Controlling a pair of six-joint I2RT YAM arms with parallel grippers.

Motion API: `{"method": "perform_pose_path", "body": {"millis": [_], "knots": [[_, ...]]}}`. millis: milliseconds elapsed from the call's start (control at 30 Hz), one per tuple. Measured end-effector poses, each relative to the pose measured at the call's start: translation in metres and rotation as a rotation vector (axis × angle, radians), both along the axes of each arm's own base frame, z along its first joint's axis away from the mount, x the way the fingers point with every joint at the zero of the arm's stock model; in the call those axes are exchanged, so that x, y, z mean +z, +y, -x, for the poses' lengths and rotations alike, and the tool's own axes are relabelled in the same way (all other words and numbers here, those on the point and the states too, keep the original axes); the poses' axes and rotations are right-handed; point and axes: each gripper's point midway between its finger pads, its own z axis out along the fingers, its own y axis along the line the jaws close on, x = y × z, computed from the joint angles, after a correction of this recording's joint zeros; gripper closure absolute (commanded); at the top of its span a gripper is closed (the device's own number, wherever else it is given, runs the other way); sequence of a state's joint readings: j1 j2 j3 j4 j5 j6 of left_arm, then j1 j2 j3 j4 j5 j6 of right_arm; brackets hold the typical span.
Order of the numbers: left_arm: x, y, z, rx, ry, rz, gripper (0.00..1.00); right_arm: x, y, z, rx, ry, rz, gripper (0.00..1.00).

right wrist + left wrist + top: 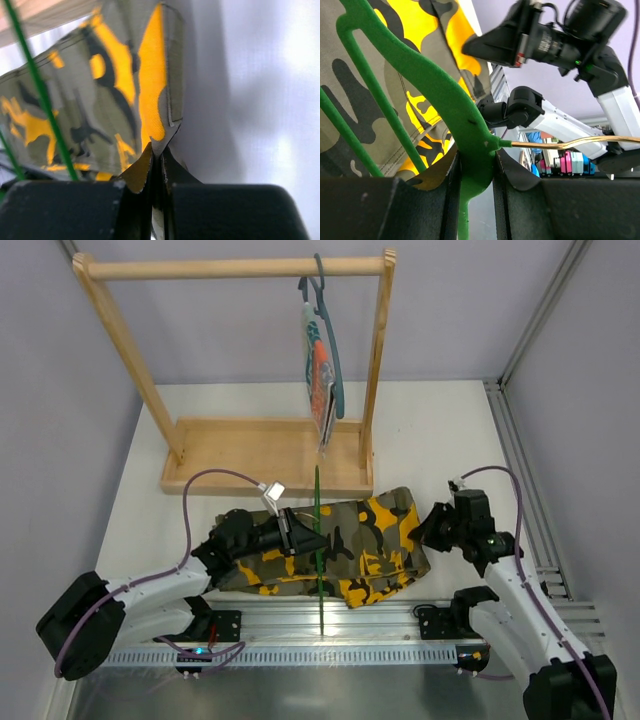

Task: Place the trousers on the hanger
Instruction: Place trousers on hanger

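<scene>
Starting on the left: left end effector (476, 170) clamped on the neck of the hanger (445, 95), black fingers (420, 210) either side of the green plastic right where the metal hook (560, 145) sticks out. From above, hanger edge-on, just a thin green line running front to back across the trousers (380, 530). Trousers bunched up on the table (440, 430) near the front edge, between the two arms and just in front of the wooden rack (260, 455). Can't tell whether any fabric goes through the green frame tbh. Up on the rack's bar, a grey-blue hanger (333, 340) with a striped cloth (318, 375) on it. Over on the right: right end effector (156, 165) squeezed together on a corner of the trousers, orange-and-olive edge pinched between the tips
</scene>
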State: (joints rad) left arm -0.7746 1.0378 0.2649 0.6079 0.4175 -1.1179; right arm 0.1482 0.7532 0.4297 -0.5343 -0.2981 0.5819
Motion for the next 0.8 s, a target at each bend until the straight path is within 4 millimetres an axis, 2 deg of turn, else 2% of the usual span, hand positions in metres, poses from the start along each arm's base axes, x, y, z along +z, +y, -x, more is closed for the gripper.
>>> {"method": "perform_pose_path", "body": {"millis": [167,300,367,500,600,700,800], "knots": [[0.0,0.001,-0.002,0.011,0.0,-0.002,1.0,0.041,0.038,0.005,0.125,-0.089,-0.037,0.96],[0.0,0.002,-0.003,0.016,0.0,-0.003,1.0,0.056,0.086,0.02,0.264,-0.1,-0.053,0.96],[0.0,0.002,-0.003,0.02,0.001,-0.004,1.0,0.056,0.108,0.028,0.311,-0.09,-0.067,0.96],[0.0,0.003,-0.004,0.03,0.001,-0.005,1.0,0.044,0.15,0.043,0.379,-0.059,-0.045,0.96],[-0.001,0.006,-0.004,0.041,0.001,-0.008,0.99,0.041,0.18,0.044,0.412,-0.061,-0.027,0.96],[-0.003,0.008,-0.004,0.043,0.008,-0.023,1.0,0.043,0.198,0.039,0.411,-0.08,-0.007,0.96],[-0.006,0.011,-0.003,0.041,0.006,-0.057,1.0,0.05,0.194,0.033,0.362,-0.116,0.019,0.96]]}}
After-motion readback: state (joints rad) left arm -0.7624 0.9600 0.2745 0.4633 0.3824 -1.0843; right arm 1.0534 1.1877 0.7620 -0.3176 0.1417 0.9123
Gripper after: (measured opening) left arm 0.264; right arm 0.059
